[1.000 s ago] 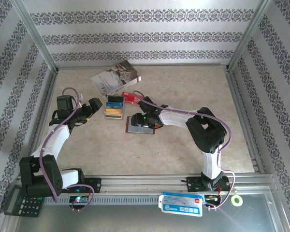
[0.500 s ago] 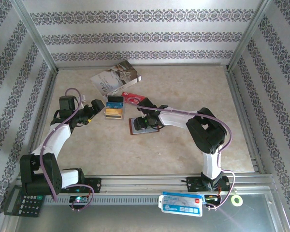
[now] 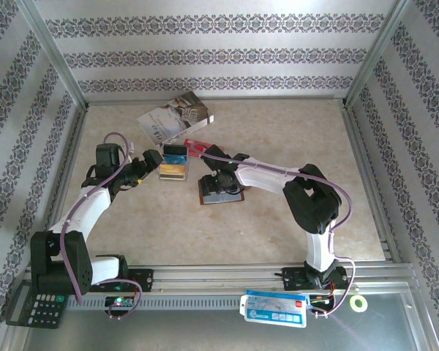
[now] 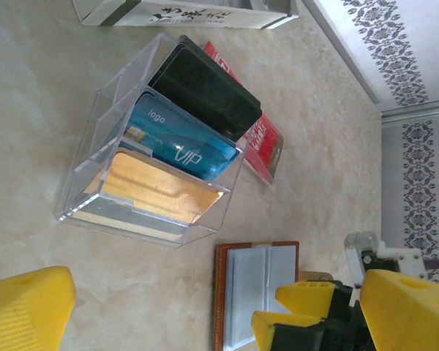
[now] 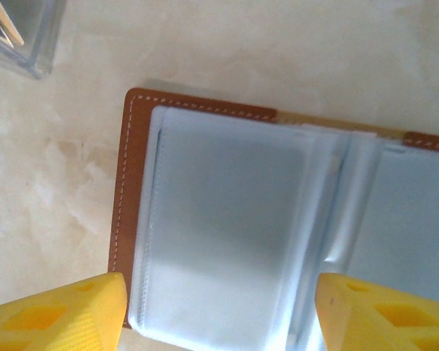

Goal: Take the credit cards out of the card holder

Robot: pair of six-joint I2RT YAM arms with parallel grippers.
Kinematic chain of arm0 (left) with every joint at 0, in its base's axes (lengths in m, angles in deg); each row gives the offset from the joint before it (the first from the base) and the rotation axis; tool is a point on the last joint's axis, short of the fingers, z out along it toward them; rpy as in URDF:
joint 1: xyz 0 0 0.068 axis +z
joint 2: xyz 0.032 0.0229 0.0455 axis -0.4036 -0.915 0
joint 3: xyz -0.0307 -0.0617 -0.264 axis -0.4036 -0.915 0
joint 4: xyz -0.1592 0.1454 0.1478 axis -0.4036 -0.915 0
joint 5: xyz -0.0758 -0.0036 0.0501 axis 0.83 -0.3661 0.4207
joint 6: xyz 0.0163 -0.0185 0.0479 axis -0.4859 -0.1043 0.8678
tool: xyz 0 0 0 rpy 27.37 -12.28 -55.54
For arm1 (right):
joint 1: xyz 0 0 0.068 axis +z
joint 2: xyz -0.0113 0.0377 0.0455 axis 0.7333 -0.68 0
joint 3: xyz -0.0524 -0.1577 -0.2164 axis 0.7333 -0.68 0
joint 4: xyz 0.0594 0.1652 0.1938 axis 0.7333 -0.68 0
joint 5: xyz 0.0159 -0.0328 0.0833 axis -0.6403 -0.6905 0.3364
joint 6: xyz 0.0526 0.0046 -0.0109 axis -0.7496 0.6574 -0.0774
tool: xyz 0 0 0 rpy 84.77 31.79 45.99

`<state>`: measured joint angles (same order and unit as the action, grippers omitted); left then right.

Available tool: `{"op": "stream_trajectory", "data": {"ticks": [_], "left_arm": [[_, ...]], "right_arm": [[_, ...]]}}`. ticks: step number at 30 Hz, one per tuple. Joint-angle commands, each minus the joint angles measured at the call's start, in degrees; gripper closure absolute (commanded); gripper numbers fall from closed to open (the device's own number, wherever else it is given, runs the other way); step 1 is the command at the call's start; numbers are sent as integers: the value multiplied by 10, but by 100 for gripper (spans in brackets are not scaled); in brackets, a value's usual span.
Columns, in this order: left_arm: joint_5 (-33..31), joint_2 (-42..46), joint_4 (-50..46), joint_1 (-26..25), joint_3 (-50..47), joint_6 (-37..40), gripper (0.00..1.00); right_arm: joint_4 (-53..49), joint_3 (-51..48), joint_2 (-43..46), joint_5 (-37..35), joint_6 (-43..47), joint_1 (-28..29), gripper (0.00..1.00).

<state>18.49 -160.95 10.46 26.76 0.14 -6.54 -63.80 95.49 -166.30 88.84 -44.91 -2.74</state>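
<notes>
The card holder (image 3: 221,193) lies open on the table, brown leather rim (image 5: 123,197) up and grey-blue sleeves showing; its edge also shows in the left wrist view (image 4: 221,292). My right gripper (image 3: 218,180) (image 5: 219,318) hovers just above it, open, yellow fingertips (image 5: 55,314) straddling the left sleeve page without pinching it. The credit cards stand in a clear box (image 4: 106,99): a gold card (image 4: 161,191), a blue card (image 4: 179,142) and a black card (image 4: 205,91). My left gripper (image 3: 148,162) (image 4: 219,314) is open, left of the box.
A red card (image 4: 260,142) lies behind the box. The white-grey booklet (image 3: 175,117) lies at the back. On the near ledge are a calculator (image 3: 33,307), a blue-white packet (image 3: 276,307) and a tape roll (image 3: 360,302). Metal rails frame the table.
My left gripper has moved right, close to the clear box. My right gripper has turned over the card holder and its jaws have widened slightly; the holder shifted a little.
</notes>
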Motion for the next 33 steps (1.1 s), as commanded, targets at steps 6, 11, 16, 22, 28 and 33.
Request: {"op": "stream_trajectory", "data": {"ticks": [6,11,16,22,28,33], "left_arm": [[-19,-2,43,-7,-12,-12,0],[-14,-4,46,-8,-16,-9,0],[-11,-11,55,-7,-16,-14,0],[-7,-22,59,-8,-15,-15,0],[-5,-21,55,-8,-13,-12,0],[-1,-23,55,-8,-13,-14,0]], "right_arm": [[-52,18,-23,-15,-23,8,30],[-54,30,-38,2,-14,10,32],[-70,40,-51,-21,-10,12,34],[-79,41,-73,-24,-5,12,38],[-77,40,-89,-23,-8,10,42],[-72,33,-91,-21,-11,6,47]]}}
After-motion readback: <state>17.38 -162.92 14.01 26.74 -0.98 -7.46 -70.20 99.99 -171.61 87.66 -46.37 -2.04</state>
